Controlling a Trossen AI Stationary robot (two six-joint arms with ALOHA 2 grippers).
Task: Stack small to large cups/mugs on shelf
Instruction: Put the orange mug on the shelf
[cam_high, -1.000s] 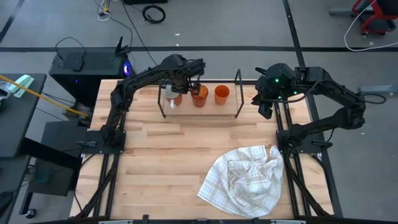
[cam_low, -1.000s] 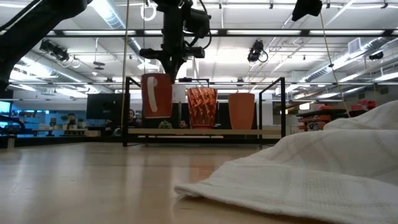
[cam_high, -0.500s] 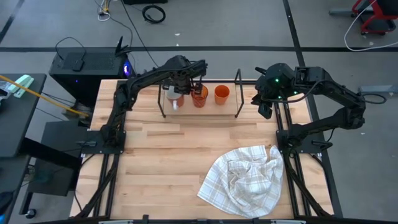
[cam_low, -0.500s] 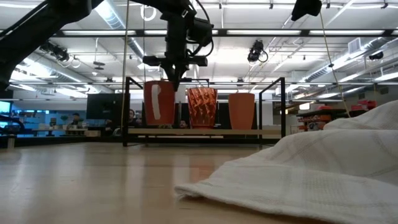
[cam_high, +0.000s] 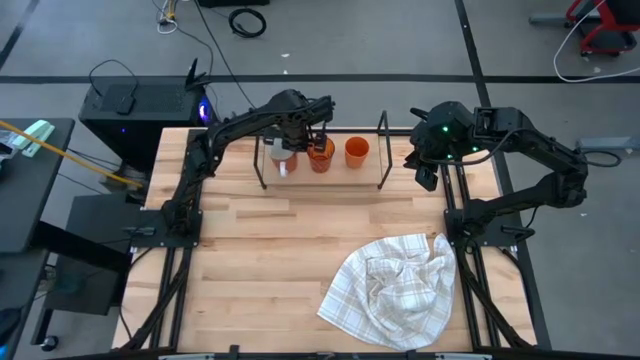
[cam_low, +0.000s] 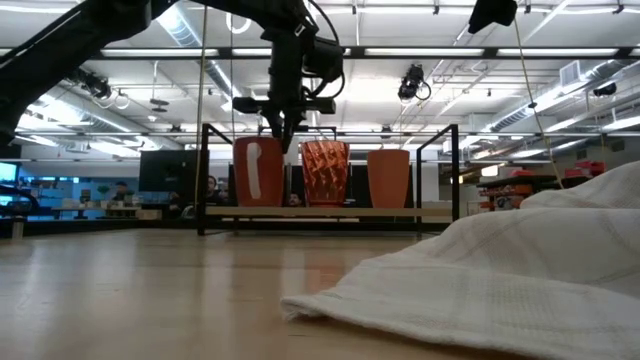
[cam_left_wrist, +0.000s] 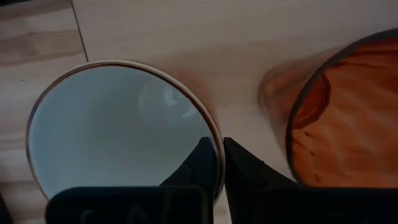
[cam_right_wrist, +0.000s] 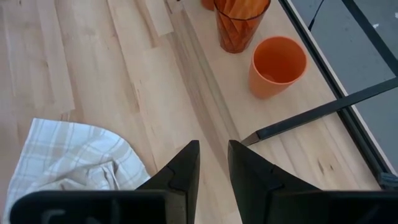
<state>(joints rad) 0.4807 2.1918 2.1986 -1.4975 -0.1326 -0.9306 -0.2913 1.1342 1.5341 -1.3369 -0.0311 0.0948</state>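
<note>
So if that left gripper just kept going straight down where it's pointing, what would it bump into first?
The left gripper points down with the mug's rim between its fingers, so it would probably slide along the wall to the mug's bottom, which sits on the shelf.

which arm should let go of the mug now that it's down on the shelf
Left. The left gripper pinches the rim of the mug, which stands on the shelf beside the tumbler. The right gripper hangs empty off the shelf's right end.
</note>
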